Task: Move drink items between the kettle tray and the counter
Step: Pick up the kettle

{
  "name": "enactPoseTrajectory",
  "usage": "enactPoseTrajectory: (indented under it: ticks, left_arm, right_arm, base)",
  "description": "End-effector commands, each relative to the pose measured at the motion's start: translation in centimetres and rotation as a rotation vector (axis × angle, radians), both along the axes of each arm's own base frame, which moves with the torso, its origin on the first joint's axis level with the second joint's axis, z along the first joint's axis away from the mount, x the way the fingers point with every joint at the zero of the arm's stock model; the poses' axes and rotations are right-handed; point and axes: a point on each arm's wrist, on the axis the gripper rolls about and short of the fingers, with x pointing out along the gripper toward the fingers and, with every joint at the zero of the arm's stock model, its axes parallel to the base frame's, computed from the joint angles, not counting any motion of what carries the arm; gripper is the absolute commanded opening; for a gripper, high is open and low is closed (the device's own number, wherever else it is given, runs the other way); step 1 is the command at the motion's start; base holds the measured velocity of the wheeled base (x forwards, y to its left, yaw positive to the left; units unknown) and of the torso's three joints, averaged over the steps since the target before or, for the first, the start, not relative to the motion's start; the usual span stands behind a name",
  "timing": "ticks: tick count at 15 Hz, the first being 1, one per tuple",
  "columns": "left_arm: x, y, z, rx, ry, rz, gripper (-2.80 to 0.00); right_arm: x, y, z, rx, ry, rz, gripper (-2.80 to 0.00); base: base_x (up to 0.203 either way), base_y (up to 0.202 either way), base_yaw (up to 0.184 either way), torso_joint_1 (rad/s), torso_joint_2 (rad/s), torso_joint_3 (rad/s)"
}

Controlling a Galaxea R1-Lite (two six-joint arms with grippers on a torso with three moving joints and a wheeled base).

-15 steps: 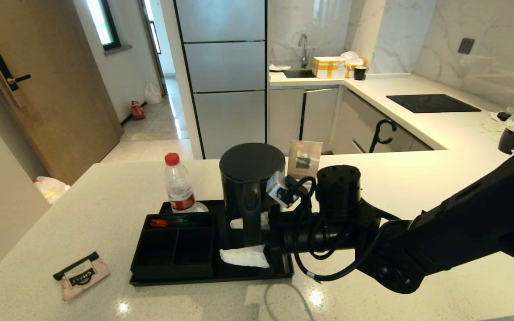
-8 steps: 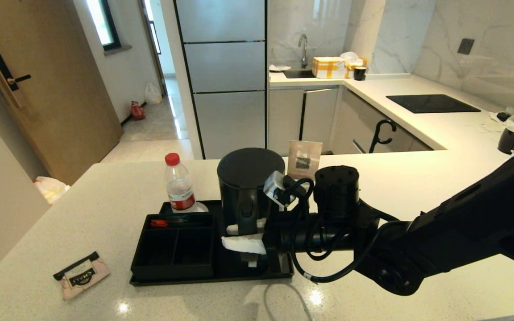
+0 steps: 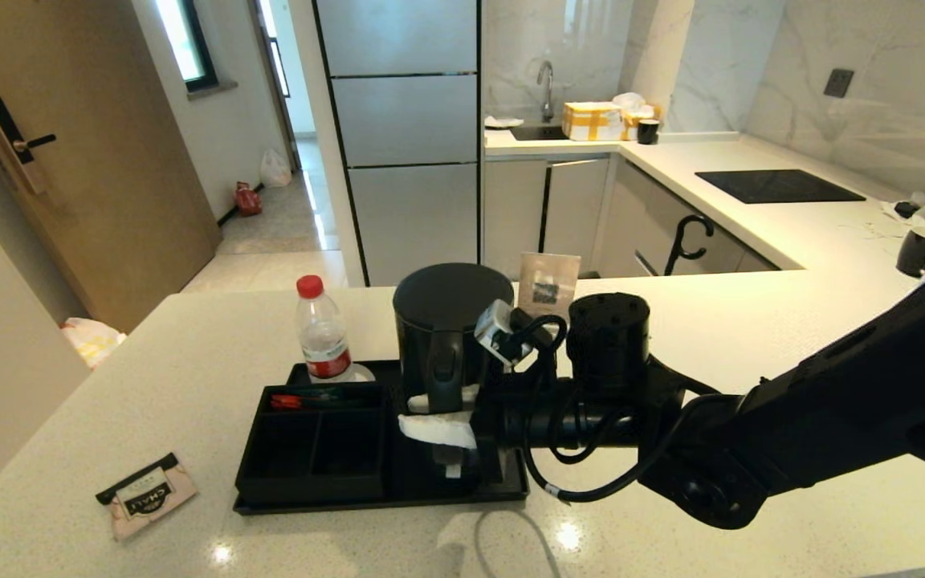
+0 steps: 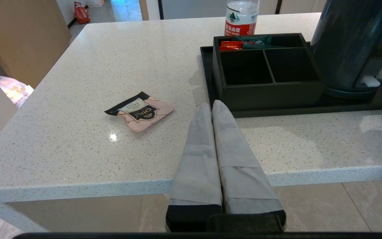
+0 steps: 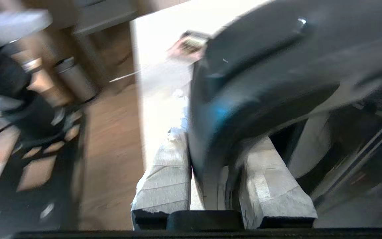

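Note:
The black kettle (image 3: 450,317) stands over the right half of the kettle tray (image 3: 382,502), close above or on its round base (image 4: 350,94); I cannot tell which. My right gripper (image 3: 430,413) reaches in from the right and is shut on the kettle's loop handle, whose bar passes between the white fingers (image 5: 164,172). The pink tea sachet (image 3: 145,495) lies flat on the counter (image 3: 189,361), left of the tray. My left gripper (image 4: 212,103) hangs shut and empty off the counter's front edge, pointing at the tray's front left corner.
A red-capped water bottle (image 3: 322,333) stands at the tray's back left. The divided box (image 3: 314,449) holds red packets (image 3: 286,400) in its rear slot. A brown card (image 3: 548,285) stands behind the kettle. A black mug (image 3: 916,250) sits far right.
The kettle has shifted slightly left and its top sits a little lower than a second ago. The right gripper's white fingers have closed together on the handle. The left arm is still.

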Motion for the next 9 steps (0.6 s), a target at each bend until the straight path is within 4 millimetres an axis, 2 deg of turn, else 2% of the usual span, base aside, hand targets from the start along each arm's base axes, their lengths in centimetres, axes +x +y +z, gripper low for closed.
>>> enactPoseTrajectory:
  ticks: [1, 4, 9]
  left_arm:
    - [0.0, 0.0, 0.0, 0.000, -0.001, 0.000, -2.80]
    - [0.0, 0.0, 0.0, 0.000, -0.001, 0.000, -2.80]
    - [0.0, 0.0, 0.0, 0.000, -0.001, 0.000, -2.80]
  right_arm:
    - [0.1, -0.4, 1.4, 0.029, -0.038, -0.021, -2.80]
    - [0.5, -1.1, 2.9, 0.054, -0.066, -0.060, -2.80]
    - [0.9, -1.3, 3.7, 0.067, -0.086, -0.115, -2.80]
  base:
    - [0.000, 0.000, 0.000, 0.000, 0.00, 0.000]
    - [0.000, 0.000, 0.000, 0.000, 0.00, 0.000]
    - [0.000, 0.000, 0.000, 0.000, 0.00, 0.000]
